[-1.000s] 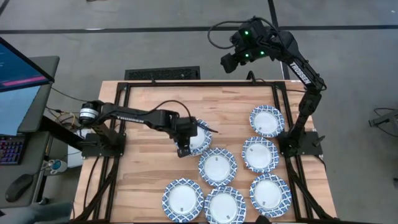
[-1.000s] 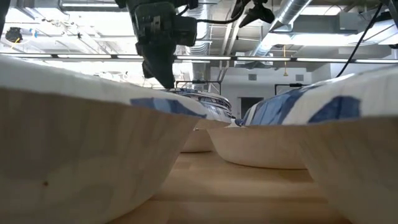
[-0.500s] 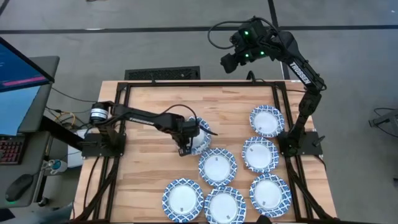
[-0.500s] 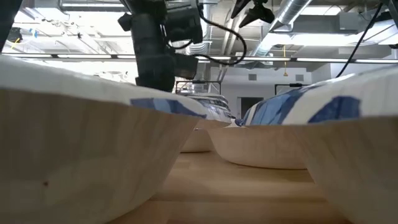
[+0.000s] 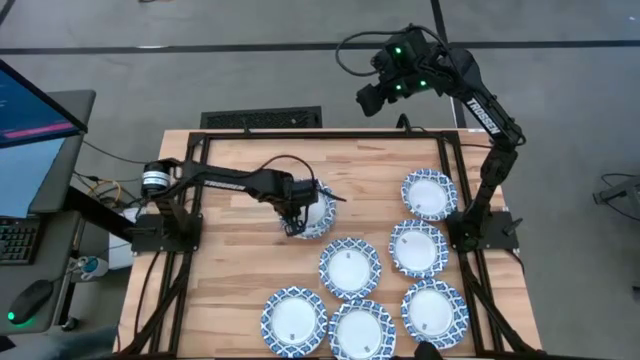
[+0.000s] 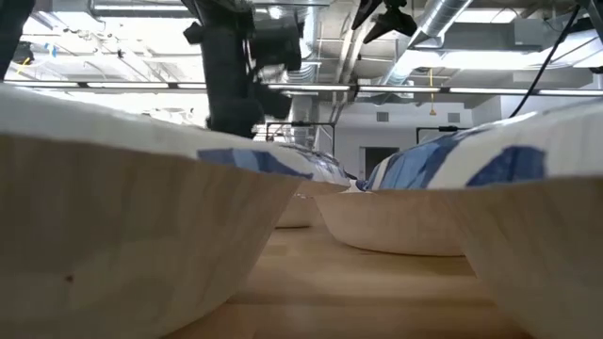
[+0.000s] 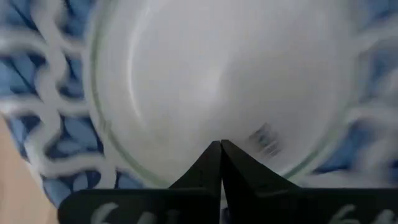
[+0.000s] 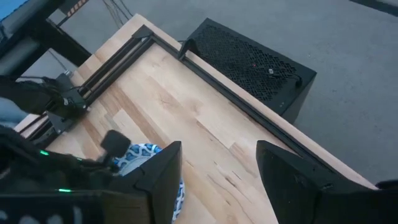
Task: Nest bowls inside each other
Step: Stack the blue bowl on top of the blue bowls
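Dark left gripper [image 5: 297, 226] shut, empty, just over a bowl [image 5: 314, 213], which sits tilted near table [image 5: 230, 280] centre. Six other bowls [image 5: 350, 267] lie singly, spread to nearer and right side of that bowl. No nested stack visible; judged early stage, all nesting left. Right gripper [image 8: 217, 180] part open, empty, parked high beyond table's far edge.

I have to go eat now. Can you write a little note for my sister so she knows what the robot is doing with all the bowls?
Left tool: shut, empty, over one bowl near the table's middle.
Right tool: open, raised beyond the table's far edge, waiting.
Six other bowls: spread singly over the table's right and near part, such as this one.
Done: no bowls look nested yet.
Left: set one bowl into another, then stack the others.
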